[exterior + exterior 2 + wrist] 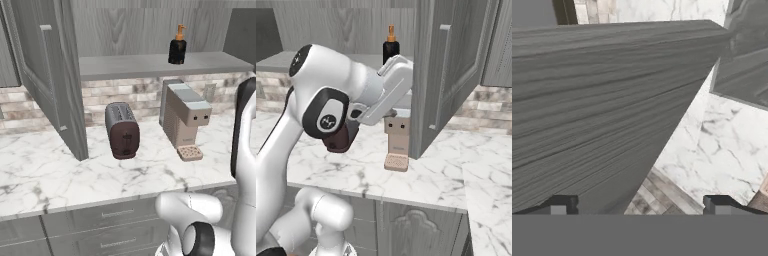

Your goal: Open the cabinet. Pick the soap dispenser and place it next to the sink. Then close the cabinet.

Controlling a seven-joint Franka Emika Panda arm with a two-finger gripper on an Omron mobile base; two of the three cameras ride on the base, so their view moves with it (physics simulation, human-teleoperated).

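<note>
Hand and base views: jaws wide apart, gripper point(639, 205) holding nothing | cabinet point(602, 110) door edge just ahead of jaws | soap dispenser point(177, 46) upright on cabinet shelf point(150, 65) | toaster point(122, 130), coffee machine point(183, 116) on marble counter point(60, 170) below.

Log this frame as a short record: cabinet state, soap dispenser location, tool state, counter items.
cabinet: doors swung open, shelf exposed
soap dispenser: upright on the cabinet shelf, untouched
tool: open, holding nothing, close against a grey wood-grain cabinet surface
counter: white marble; toaster and coffee machine side by side under the shelf
task stage: cabinet opened, pick not yet done
</note>
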